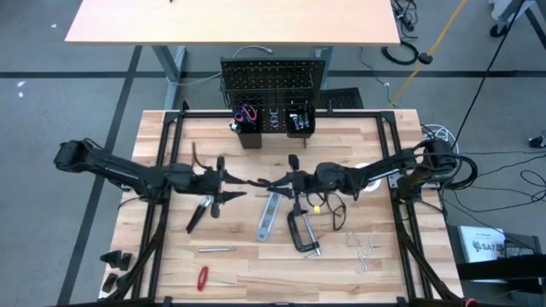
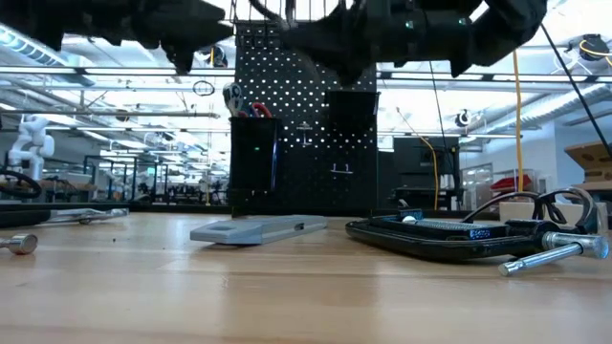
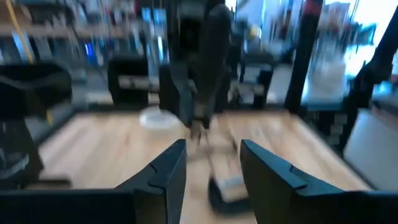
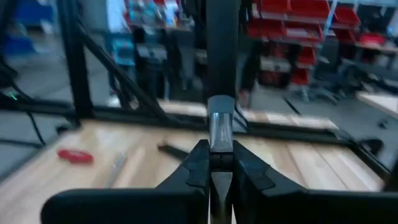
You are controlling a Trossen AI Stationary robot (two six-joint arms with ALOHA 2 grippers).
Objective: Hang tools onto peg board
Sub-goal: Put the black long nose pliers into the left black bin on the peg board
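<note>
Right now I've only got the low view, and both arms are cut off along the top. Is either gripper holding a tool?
Observer: Yes. The right gripper is shut on a slim silver-and-dark tool; its wrist view shows that.
Operator: And the left one?
Observer: The left gripper is open and empty, facing the right one over mid-table.
Operator: Anything loose that I can't see?
Observer: A red screwdriver lies on the left arm's side, near the table edge farthest from the peg board, apart from both arms.
</note>
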